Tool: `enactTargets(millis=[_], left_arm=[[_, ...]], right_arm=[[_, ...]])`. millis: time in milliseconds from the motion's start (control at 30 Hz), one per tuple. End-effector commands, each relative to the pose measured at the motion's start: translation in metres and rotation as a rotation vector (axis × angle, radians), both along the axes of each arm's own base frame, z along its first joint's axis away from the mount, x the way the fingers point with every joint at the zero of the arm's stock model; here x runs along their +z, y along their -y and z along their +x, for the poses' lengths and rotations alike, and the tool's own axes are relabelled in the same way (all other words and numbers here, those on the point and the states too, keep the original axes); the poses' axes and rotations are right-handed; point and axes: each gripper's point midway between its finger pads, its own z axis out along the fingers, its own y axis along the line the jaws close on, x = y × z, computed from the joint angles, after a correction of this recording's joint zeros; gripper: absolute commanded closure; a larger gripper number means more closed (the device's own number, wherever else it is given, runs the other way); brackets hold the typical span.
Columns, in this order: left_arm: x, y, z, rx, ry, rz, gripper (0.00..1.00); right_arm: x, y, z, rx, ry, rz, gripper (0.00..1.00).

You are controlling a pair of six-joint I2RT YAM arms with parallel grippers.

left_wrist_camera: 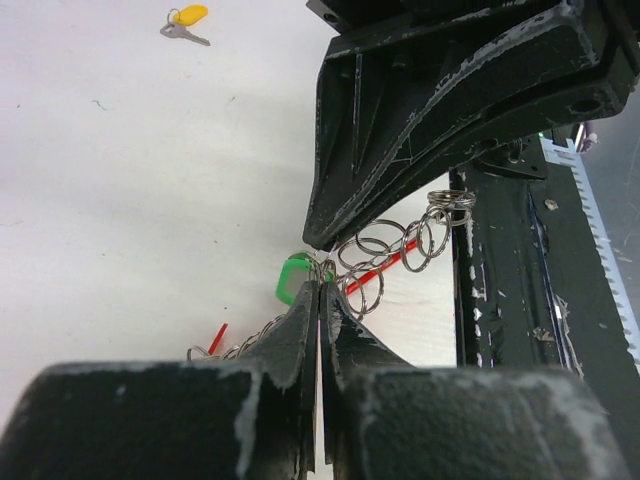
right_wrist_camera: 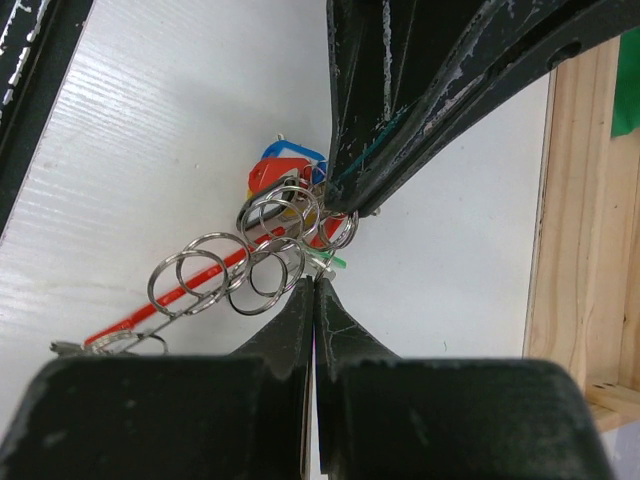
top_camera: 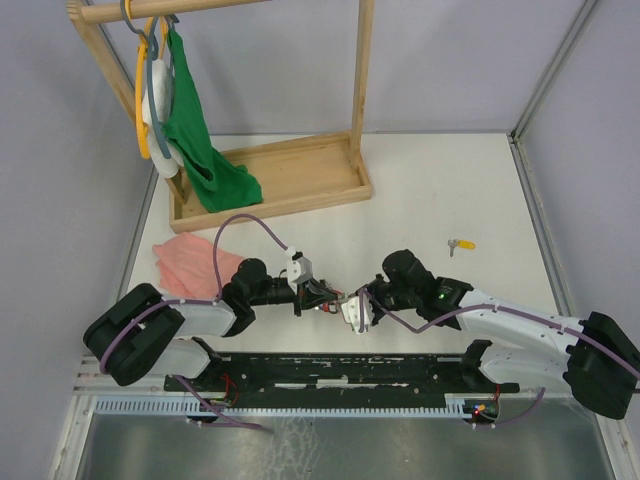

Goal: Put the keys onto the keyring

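Observation:
The keyring [right_wrist_camera: 250, 262], a chain of silver rings with a red strip through it, hangs between my two grippers just above the table. The green key [left_wrist_camera: 293, 277] sits at the meeting point. My left gripper [left_wrist_camera: 320, 285] is shut, pinching a ring right beside the green tag. My right gripper [right_wrist_camera: 314, 283] is shut too, with the green key's [right_wrist_camera: 336, 262] thin edge and metal at its tip. Blue and red tags [right_wrist_camera: 285, 168] hang behind the rings. The yellow key [top_camera: 461, 244] lies alone on the table to the right, also in the left wrist view as the yellow key [left_wrist_camera: 186, 22].
A wooden rack [top_camera: 270, 175] with a green cloth [top_camera: 200, 140] and hangers stands at the back left. A pink cloth [top_camera: 190, 262] lies near the left arm. The black base rail [top_camera: 350, 370] runs along the near edge.

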Motion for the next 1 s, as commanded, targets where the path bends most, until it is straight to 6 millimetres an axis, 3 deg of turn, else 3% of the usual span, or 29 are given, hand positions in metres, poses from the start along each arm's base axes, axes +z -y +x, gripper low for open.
enactTargets(millis=[0,67,200,367,600,700,800,967], left_arm=[[0.028,0.003,0.008,0.030,0.058,-0.104,0.97],[0.028,0.003,0.007,0.029,0.058,-0.106,0.97],[0.027,0.003,0.007,0.031,0.056,-0.105,0.97],[0.027,0.002,0.007,0.032,0.055,-0.106,0.97],[0.028,0.002,0.006,0.033,0.057,-0.109,0.97],[0.030,0.000,0.005,0.035,0.062,-0.117,0.97],[0.029,0.000,0.005,0.040,0.057,-0.115,0.96],[0.026,0.001,0.008,0.044,0.044,-0.088,0.74]], right_arm=[[0.007,-0.011,0.002,-0.015,-0.005,0.082,0.99],[0.009,-0.013,0.003,-0.019,-0.006,0.101,0.98],[0.009,-0.015,0.004,-0.034,-0.014,0.117,0.81],[0.011,-0.016,0.005,-0.050,-0.021,0.142,0.74],[0.011,-0.016,0.010,-0.080,-0.017,0.152,0.85],[0.011,-0.013,0.013,-0.093,0.004,0.143,0.98],[0.010,-0.010,0.012,-0.076,0.018,0.109,0.99],[0.020,-0.012,0.015,-0.031,0.065,0.073,0.99]])
